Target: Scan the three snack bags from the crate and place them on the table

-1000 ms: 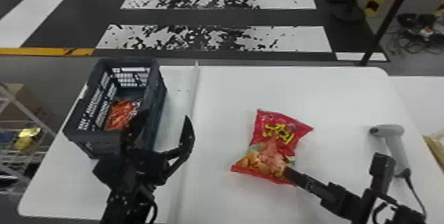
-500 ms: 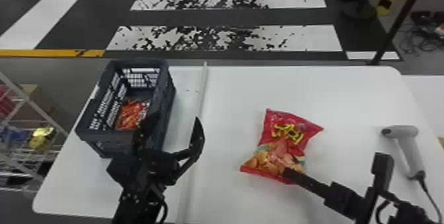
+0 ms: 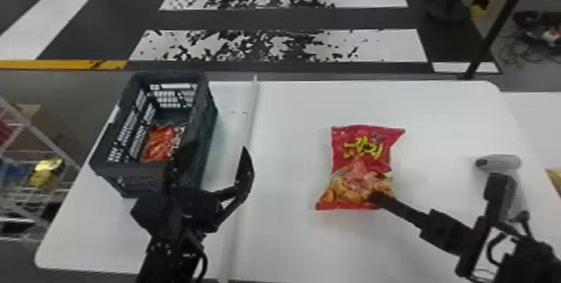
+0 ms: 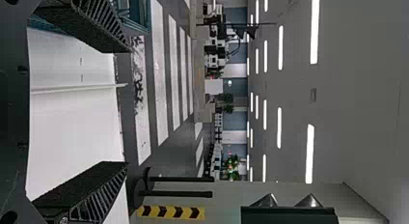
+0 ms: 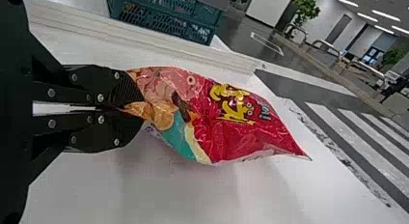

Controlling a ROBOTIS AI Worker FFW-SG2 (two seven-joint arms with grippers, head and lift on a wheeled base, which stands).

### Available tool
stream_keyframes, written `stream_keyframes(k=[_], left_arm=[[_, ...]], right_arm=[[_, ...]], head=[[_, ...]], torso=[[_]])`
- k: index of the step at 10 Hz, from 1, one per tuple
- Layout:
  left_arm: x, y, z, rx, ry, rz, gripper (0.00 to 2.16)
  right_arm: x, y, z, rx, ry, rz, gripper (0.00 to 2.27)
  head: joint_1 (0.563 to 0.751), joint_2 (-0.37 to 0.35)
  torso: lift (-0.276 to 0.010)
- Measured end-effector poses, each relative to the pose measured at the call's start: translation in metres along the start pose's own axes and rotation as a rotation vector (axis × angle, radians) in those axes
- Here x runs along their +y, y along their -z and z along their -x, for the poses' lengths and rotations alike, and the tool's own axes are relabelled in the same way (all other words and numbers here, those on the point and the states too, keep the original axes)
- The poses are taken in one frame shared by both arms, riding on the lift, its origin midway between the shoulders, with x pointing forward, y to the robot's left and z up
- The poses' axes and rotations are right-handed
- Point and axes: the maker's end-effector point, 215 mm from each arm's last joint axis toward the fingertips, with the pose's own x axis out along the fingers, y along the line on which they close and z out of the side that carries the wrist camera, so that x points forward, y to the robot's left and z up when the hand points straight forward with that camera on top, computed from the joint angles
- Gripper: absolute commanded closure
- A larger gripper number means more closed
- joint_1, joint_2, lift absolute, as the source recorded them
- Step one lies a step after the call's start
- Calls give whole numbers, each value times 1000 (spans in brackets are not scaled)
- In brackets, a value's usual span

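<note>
Snack bag is clamped in right gripper, red end out past the fingertips; left gripper has fingers apart, crate near it.

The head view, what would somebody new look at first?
Probably the bright red snack bag over the white table, pinched by the fingers of the right gripper. Next might come the dark crate on the robot's left, with something orange-red inside, and the black left gripper beside it, fingers wide open.
</note>
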Motion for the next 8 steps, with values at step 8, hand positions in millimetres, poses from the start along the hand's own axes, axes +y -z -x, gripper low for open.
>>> stream_keyframes(k=[8], left_arm=[[0, 4, -2, 11, 2, -1, 39]], right_arm=[[-5, -110, 54, 0, 674, 1014, 2260]], head=[[695, -62]], torso=[[-62]])
